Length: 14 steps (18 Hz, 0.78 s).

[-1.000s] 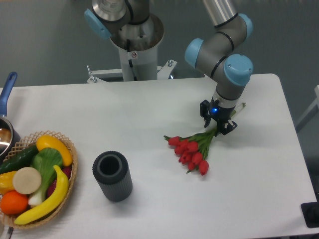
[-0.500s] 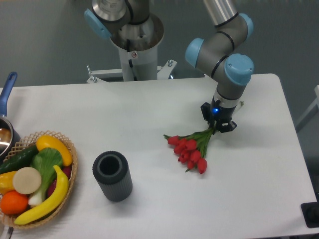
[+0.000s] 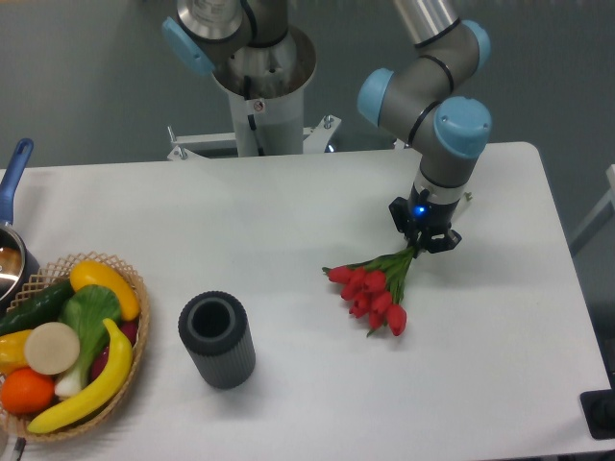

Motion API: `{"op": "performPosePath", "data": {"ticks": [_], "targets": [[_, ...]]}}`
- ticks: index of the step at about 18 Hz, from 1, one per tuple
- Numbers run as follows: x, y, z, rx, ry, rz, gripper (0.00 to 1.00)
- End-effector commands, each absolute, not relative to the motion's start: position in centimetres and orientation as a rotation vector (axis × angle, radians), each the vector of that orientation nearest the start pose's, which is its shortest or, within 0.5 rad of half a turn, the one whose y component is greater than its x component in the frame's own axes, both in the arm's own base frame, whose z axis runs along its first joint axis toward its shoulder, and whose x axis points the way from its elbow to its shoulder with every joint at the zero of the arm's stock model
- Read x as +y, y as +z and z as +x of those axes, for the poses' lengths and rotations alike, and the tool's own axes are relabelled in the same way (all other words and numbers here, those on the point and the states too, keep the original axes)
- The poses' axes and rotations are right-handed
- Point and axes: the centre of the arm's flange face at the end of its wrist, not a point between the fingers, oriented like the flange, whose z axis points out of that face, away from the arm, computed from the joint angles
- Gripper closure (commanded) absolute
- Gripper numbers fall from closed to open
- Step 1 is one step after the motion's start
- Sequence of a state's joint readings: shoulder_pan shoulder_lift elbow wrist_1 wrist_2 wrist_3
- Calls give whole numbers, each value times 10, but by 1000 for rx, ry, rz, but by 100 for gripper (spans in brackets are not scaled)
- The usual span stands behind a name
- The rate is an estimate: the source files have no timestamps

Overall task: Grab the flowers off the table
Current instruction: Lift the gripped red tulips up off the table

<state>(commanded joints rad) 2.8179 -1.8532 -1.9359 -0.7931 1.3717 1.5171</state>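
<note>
The flowers (image 3: 370, 290), a bunch of red tulip buds with green leaves and stems, hang tilted just above the white table (image 3: 288, 211), right of its middle. My gripper (image 3: 425, 240) is at the upper right end of the bunch and is shut on the green stems. The buds point down and to the left, close to the tabletop; I cannot tell whether the lowest buds touch it. A stem tip sticks out behind the gripper.
A dark grey ribbed cylinder vase (image 3: 217, 339) stands open-topped at the front left of centre. A wicker basket (image 3: 135, 288) with fruit and vegetables is at the front left edge. A pot with a blue handle (image 3: 14, 173) is at the far left.
The gripper closed on the stems, and the bunch has shifted slightly right and up with it.
</note>
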Motion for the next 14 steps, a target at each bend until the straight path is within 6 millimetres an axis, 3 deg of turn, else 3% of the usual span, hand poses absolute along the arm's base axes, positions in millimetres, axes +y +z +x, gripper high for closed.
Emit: {"op": "performPosePath", "data": {"ticks": [6, 14], "targets": [[330, 328, -447, 275, 181, -2599, 83], [348, 397, -429, 145, 85, -2254, 83]]}}
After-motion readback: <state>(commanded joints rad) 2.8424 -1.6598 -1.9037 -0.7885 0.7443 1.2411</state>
